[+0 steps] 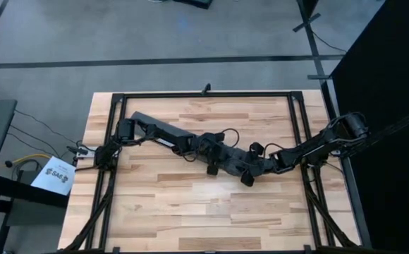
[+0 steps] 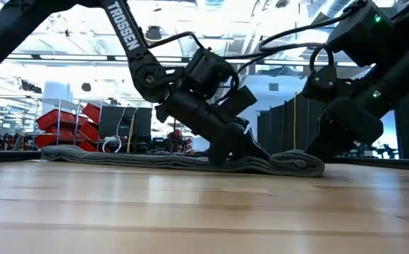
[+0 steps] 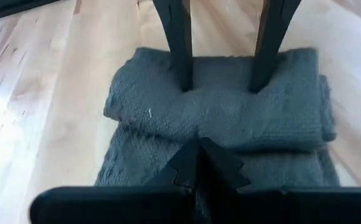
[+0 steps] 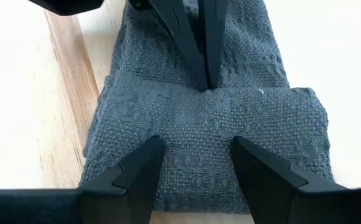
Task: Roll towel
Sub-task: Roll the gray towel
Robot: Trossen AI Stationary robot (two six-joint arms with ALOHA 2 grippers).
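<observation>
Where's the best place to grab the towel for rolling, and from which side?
Take the folded end of the towel, the thick doubled lip under the right gripper. Come from beyond that end, along the strip, jaws open wide across its width. The rest lies flat and thin on the table, and the left gripper, shut, pins the fold line.

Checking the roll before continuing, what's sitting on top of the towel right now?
Both grippers press on the towel: the left gripper shut, the right gripper open, straddling the rolled end. Cloth under their tips is hidden.
</observation>
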